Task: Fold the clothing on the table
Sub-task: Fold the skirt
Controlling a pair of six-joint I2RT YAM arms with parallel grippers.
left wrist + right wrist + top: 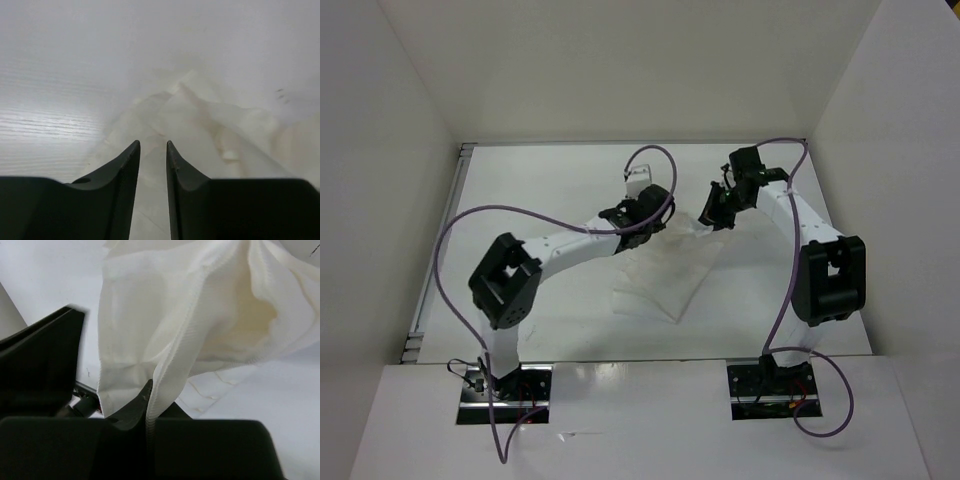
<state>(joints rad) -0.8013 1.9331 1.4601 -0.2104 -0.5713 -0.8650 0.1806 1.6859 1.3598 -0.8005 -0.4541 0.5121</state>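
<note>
The clothing (pixel 655 282) is a thin white garment lying rumpled in the middle of the table (pixel 550 180). My right gripper (pixel 712 212) is shut on its ribbed hem and holds that far corner up off the surface. In the right wrist view the fabric (pixel 200 305) hangs away from the closed jaws (pixel 149 385). My left gripper (pixel 660 222) hovers low over the garment's far edge. In the left wrist view its fingers (pixel 152 143) stand a narrow gap apart with nothing between them, and creased fabric (pixel 200 125) lies just below and ahead.
Upright white walls close the table in on the left, back and right. A thin metal edge (pixel 440 265) runs along the left side. Purple cables (pixel 455 235) loop above both arms. The left arm's dark body (pixel 40 360) sits close beside the right gripper.
</note>
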